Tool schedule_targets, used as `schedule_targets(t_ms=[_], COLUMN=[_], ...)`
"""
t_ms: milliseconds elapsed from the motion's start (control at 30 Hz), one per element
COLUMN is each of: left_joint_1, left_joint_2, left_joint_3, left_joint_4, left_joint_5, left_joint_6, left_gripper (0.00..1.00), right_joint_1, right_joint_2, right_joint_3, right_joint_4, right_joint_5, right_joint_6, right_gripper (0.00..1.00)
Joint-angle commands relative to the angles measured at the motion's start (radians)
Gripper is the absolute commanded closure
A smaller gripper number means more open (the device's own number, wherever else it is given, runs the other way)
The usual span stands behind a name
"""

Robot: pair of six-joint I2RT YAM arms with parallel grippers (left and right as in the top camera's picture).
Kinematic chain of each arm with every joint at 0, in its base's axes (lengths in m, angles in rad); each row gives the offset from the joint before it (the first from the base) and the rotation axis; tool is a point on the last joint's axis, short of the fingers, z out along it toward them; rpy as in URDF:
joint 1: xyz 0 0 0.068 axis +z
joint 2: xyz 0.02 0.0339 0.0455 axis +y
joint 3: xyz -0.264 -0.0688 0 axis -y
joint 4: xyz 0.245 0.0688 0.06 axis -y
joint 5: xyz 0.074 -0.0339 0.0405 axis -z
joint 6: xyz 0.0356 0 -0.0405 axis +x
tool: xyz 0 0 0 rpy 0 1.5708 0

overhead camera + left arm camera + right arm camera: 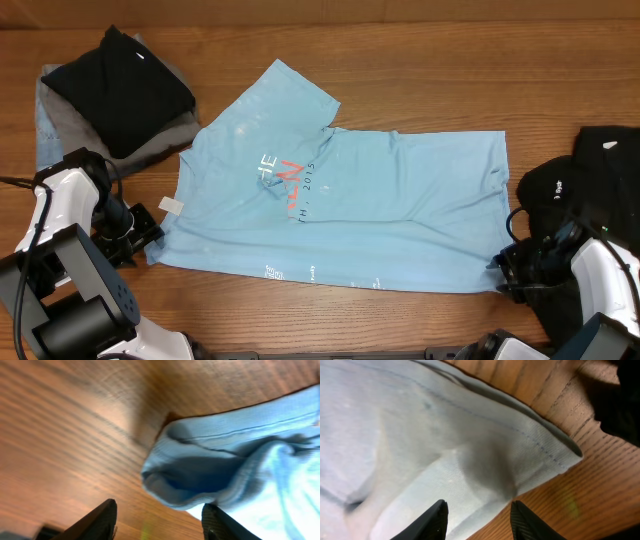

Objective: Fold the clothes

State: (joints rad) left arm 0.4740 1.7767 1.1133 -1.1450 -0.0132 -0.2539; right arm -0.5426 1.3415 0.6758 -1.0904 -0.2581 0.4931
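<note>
The light blue T-shirt (350,210) lies spread on the wooden table, folded partway, with orange-red and white lettering (285,178) and a white neck tag (172,206) at its left edge. My left gripper (140,240) is open at the shirt's lower left corner; in the left wrist view its fingers (159,519) straddle the edge of the bunched blue hem (200,470). My right gripper (508,268) is open at the shirt's lower right corner; in the right wrist view its fingers (479,519) hover over the hem corner (535,455).
A black garment on a grey one (115,90) lies at the back left. Another black garment (580,185) lies at the right edge, also in the right wrist view (620,400). Bare wood (420,50) runs along the back.
</note>
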Motion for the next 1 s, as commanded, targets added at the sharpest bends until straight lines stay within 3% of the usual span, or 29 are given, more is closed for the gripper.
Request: schedule_targets(t_ms=[0, 100, 200, 300, 433, 533, 633, 867, 967], left_joint_1=[0.005, -0.033, -0.117, -0.245, -0.420, -0.577, -0.662, -0.741, -0.744], left_joint_2=[-0.031, -0.046, -0.059, -0.060, -0.049, -0.016, 0.027, 0.115, 0.119], left_joint_3=[0.041, 0.098, 0.134, 0.140, 0.140, 0.140, 0.140, 0.140, 0.140], left_joint_4=[0.005, 0.017, 0.058, 0.147, 0.262, 0.339, 0.375, 0.411, 0.433], left_joint_5=[0.124, 0.278, 0.410, 0.482, 0.470, 0.338, 0.296, 0.240, 0.278], left_joint_6=[0.075, 0.194, 0.290, 0.372, 0.429, 0.433, 0.434, 0.433, 0.433], left_gripper=[0.45, 0.46, 0.46, 0.55, 0.71, 0.68, 0.64, 0.64, 0.75], right_joint_1=[-0.002, 0.002, 0.023, 0.050, 0.074, 0.078, 0.078, 0.078, 0.078], right_joint_2=[-0.039, -0.093, -0.133, -0.153, -0.153, -0.153, -0.153, -0.153, -0.153], right_joint_3=[0.087, 0.144, 0.156, 0.156, 0.156, 0.156, 0.156, 0.156, 0.156], right_joint_4=[-0.020, 0.006, 0.019, 0.030, 0.039, 0.037, 0.038, 0.039, 0.039], right_joint_5=[-0.029, -0.261, -0.321, -0.320, -0.320, -0.320, -0.320, -0.292, -0.275], right_joint_6=[-0.017, -0.224, -0.271, -0.290, -0.289, -0.289, -0.289, -0.288, -0.288], right_gripper=[0.56, 0.55, 0.53, 0.53, 0.52, 0.52, 0.52, 0.52, 0.52])
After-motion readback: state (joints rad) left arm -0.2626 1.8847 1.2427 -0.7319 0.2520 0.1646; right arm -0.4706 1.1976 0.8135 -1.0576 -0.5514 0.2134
